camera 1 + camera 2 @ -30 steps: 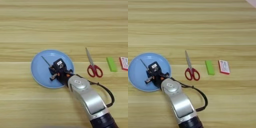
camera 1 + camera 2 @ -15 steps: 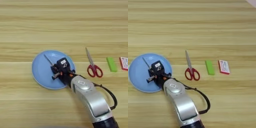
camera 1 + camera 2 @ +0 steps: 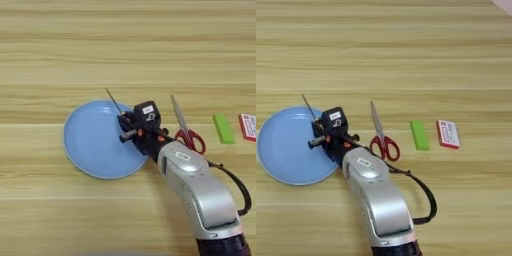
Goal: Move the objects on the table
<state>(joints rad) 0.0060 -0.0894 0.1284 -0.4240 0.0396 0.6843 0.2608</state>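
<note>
The round light-blue plate (image 3: 87, 145) lies at the left of the wooden table (image 3: 125, 45). My right gripper (image 3: 127, 127) hangs over the plate's right rim, shut on the screwdriver. The screwdriver's thin dark shaft (image 3: 113, 100) sticks out up and to the left, past the plate's far edge, and a bit of its orange handle shows between the fingers. To the right of the gripper lie the red-handled scissors (image 3: 187, 135), blades pointing away from me. Further right is the green block (image 3: 223, 129).
A small red-and-white box (image 3: 448, 133) lies just right of the green block. My silver forearm (image 3: 195, 190) crosses the lower right of the table with a black cable looping beside it, passing close to the scissors' handles.
The gripper has carried the screwdriver from the middle of the plate to its right rim and a little farther away. Plate, scissors and block stayed put.
</note>
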